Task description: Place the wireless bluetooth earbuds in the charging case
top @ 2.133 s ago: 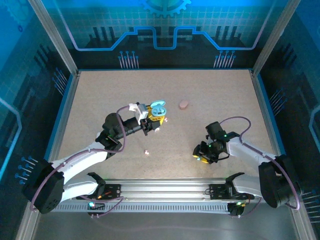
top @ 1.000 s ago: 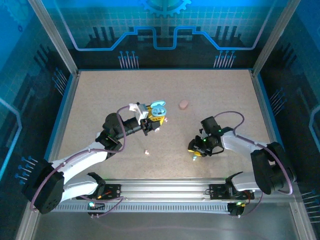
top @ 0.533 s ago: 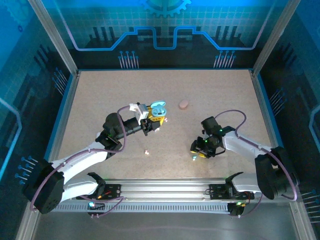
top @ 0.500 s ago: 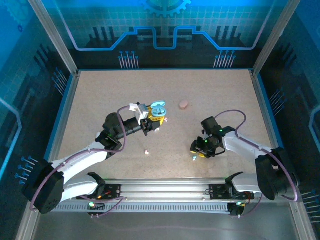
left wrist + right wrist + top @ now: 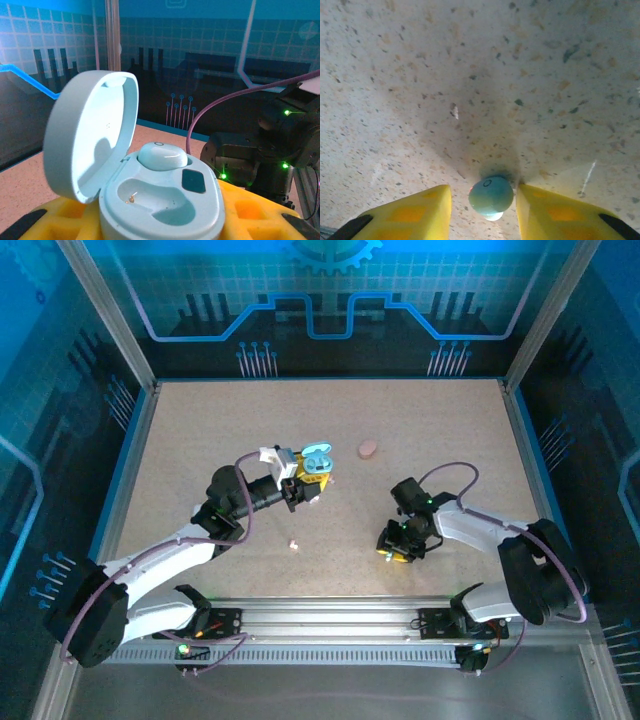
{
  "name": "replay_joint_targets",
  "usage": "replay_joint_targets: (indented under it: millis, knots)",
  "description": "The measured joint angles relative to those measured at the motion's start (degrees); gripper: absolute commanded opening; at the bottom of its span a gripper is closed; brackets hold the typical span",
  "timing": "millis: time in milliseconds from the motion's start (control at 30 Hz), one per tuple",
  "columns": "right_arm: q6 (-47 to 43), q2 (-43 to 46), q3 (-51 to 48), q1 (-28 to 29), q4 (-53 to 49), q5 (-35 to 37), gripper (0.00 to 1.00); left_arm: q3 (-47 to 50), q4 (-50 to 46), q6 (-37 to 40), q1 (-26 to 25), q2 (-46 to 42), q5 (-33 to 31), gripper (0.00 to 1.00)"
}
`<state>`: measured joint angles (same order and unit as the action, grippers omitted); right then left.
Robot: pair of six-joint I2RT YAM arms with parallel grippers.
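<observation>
My left gripper point(image 5: 305, 480) is shut on the pale blue charging case point(image 5: 316, 462), held above the table with its lid up. In the left wrist view the charging case point(image 5: 160, 205) sits between the yellow fingers point(image 5: 250, 215). One pale blue earbud point(image 5: 162, 156) is seated in it, and the socket point(image 5: 145, 197) beside it is empty. My right gripper point(image 5: 397, 552) is low over the table near the front. In the right wrist view a second pale blue earbud point(image 5: 491, 196) lies on the table between its fingers point(image 5: 405, 215), with a gap at the left; the gripper point(image 5: 484, 202) is open.
A pink pebble-like case point(image 5: 368, 449) lies on the table behind the middle. A tiny white piece point(image 5: 293, 543) lies at the front left of the middle, and another point(image 5: 334, 479) beside the held case. Metal frame rails point(image 5: 330, 615) run along the near edge.
The right gripper has shifted slightly left, so the pale blue earbud that lay just beside it is now between its fingers. The left arm has not moved.
</observation>
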<state>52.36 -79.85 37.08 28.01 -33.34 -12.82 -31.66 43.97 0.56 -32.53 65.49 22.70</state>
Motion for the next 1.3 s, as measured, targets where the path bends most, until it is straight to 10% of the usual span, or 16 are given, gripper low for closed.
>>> replay_joint_targets:
  millis: [1300]
  knots:
    - [-16.65,-16.63,18.12,7.56,-15.78,9.49,0.3,0.0,-0.17,0.02,0.0,0.0,-0.42,0.31]
